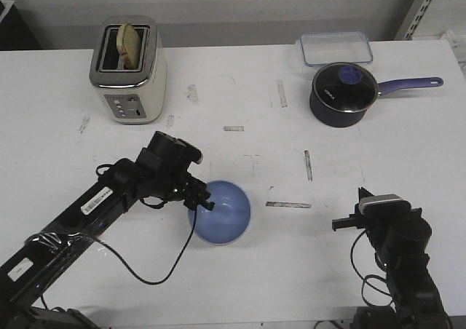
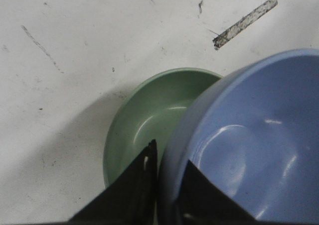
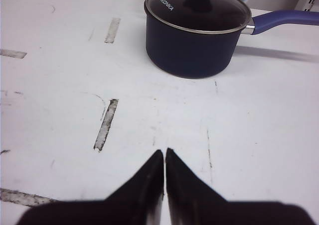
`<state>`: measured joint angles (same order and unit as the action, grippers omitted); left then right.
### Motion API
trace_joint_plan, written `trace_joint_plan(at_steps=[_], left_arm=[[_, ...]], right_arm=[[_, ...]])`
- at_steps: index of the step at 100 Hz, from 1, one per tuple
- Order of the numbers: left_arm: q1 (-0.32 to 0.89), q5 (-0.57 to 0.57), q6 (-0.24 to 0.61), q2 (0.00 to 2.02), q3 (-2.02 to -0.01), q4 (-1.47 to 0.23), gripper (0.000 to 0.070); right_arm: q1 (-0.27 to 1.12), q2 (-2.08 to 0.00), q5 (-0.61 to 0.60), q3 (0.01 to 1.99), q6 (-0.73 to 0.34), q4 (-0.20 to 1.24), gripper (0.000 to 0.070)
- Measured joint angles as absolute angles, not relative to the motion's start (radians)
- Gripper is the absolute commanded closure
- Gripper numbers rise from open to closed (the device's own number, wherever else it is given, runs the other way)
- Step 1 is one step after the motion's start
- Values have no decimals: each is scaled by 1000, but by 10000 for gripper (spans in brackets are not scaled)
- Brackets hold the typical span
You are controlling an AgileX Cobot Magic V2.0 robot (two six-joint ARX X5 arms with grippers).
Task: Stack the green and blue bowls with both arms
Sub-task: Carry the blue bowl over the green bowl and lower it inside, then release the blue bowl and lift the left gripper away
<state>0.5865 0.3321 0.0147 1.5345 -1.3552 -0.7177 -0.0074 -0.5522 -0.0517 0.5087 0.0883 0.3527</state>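
Note:
The blue bowl (image 1: 222, 214) is held over the table near its front middle. My left gripper (image 1: 206, 201) is shut on its left rim. In the left wrist view the blue bowl (image 2: 249, 135) is pinched between my fingers (image 2: 142, 185), one outside and one inside the rim. The green bowl (image 2: 149, 120) lies below it on the table, partly covered by the blue bowl; it is hidden in the front view. My right gripper (image 3: 165, 153) is shut and empty, over bare table at the front right (image 1: 349, 223).
A dark navy saucepan (image 1: 343, 94) with a purple handle stands at the back right, and shows in the right wrist view (image 3: 194, 33). A clear lidded box (image 1: 336, 48) is behind it. A toaster (image 1: 129, 70) with bread stands at the back left. Tape marks dot the table (image 1: 408, 154).

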Motion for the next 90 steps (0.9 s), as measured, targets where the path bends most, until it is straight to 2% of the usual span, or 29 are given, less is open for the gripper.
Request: trace_joint_plan(at_steps=[28,37,47,64,72,86,90], left_arm=[[593,329,13,1583,-1355,-714,698],[593,329,13,1583,-1355,-715,678],[593,329,14,1583,-1355,-715,510],[593,329,17,1583,-1355,-715,142],[593,329,17,1583,-1370,-722,85],[593,329,17,1583,-1460,-735,94],[593,329,17,1583,-1492,-734,118]], right_arm=[[-7,-552,-52,509,88,353,700],[-7,-552,-52,509,88,353,700],[-7,-552,-52,509,88,353,700],[-7,-552,-52,509,88,353,700],[-7,-552,-52,509,88,353,700],[-7,-552,-52,509,88,353,700],[-7,-552,-52,509,88,353,700]])
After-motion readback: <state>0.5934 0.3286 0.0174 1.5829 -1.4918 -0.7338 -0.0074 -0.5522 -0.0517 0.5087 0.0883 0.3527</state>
